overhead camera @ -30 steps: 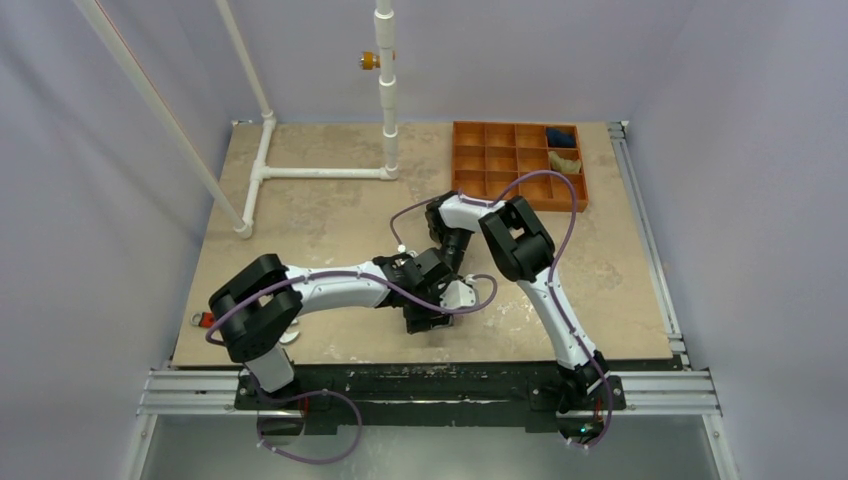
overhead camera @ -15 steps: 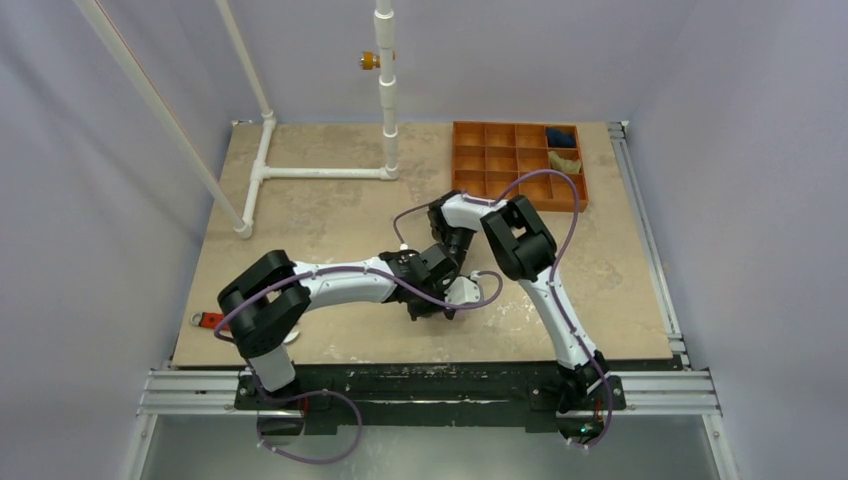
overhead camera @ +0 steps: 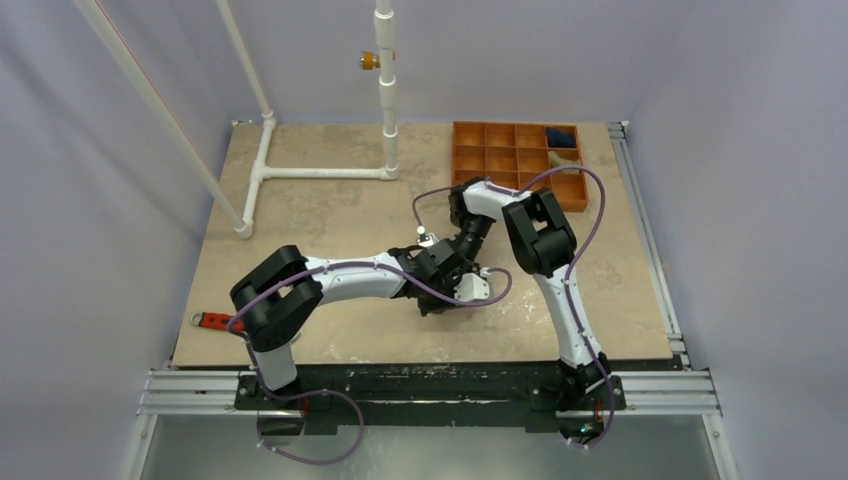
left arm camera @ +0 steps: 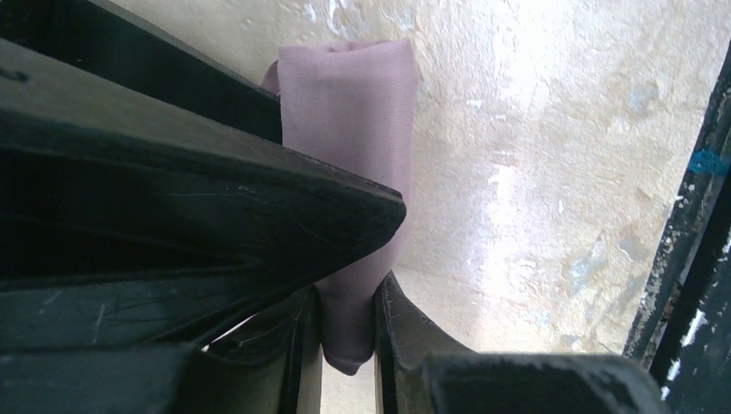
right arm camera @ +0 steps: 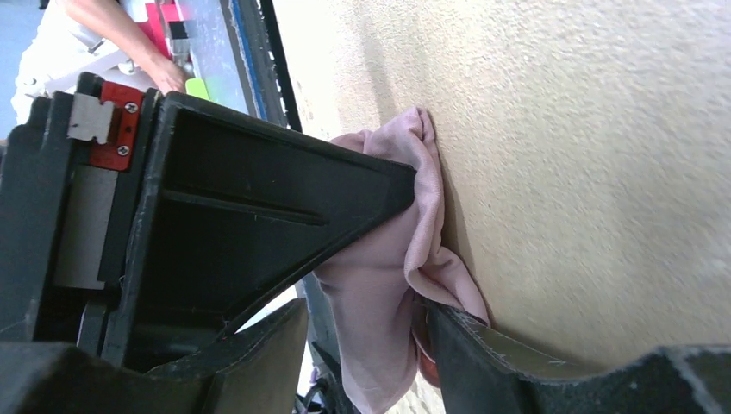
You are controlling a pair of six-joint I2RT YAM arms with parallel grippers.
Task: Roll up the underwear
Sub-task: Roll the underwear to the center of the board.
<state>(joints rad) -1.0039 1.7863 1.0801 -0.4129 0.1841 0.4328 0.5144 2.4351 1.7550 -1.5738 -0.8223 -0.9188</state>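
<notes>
Two arms meet at the middle of the beige desk (overhead camera: 330, 220), just toward 6 o'clock: the left end effector (left arm camera: 345, 319) pinches the soft dusty-pink cloth underwear roll (left arm camera: 353, 129), its long axis running toward 3 o'clock, while the right end effector (right arm camera: 371, 336) opens around its looser bunched end.

From above, both wrists (overhead camera: 452, 268) cover the underwear (left arm camera: 349, 112) — none shows. The upper finger (left arm camera: 215, 216) of the left gripper (left arm camera: 349, 293) hides its left side; in the right wrist view its lower end runs off the bottom edge.
</notes>
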